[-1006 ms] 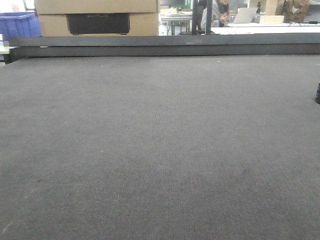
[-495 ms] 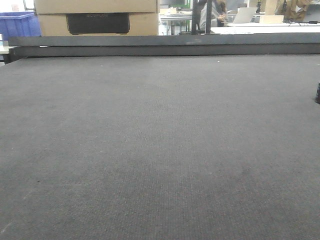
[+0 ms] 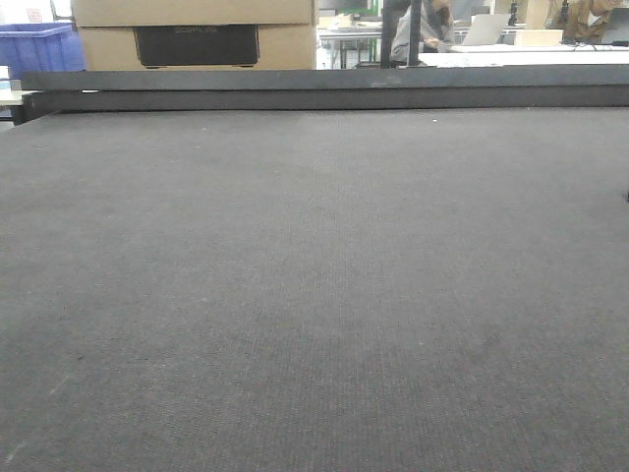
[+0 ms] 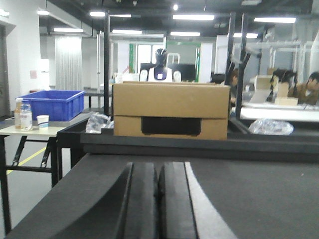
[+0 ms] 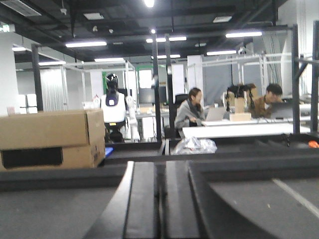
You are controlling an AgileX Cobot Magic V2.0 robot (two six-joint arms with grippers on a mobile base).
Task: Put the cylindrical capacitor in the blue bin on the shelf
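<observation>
No cylindrical capacitor shows in any view, and the shelf and its blue bin are out of view too. In the left wrist view my left gripper point(image 4: 158, 172) is shut, its two dark fingers pressed together with nothing between them, hovering low over the dark grey mat point(image 4: 259, 199). My right gripper point(image 5: 160, 169) is shut as well, with only a thin slit between its fingers and nothing held, also low over the mat point(image 5: 50, 214). Neither gripper appears in the front view, which is filled by the bare mat point(image 3: 314, 285).
A black raised rail point(image 3: 324, 88) bounds the mat's far edge. Behind it stands a cardboard box point(image 3: 192, 34) point(image 4: 169, 109) point(image 5: 50, 139). A blue crate point(image 3: 39, 47) point(image 4: 50, 103) rests on a side table at far left, beside bottles. People sit at desks point(image 5: 192, 112) beyond.
The front view has shifted slightly, so the background sits a few pixels further right. The small dark object at the right edge has slipped almost out of frame.
</observation>
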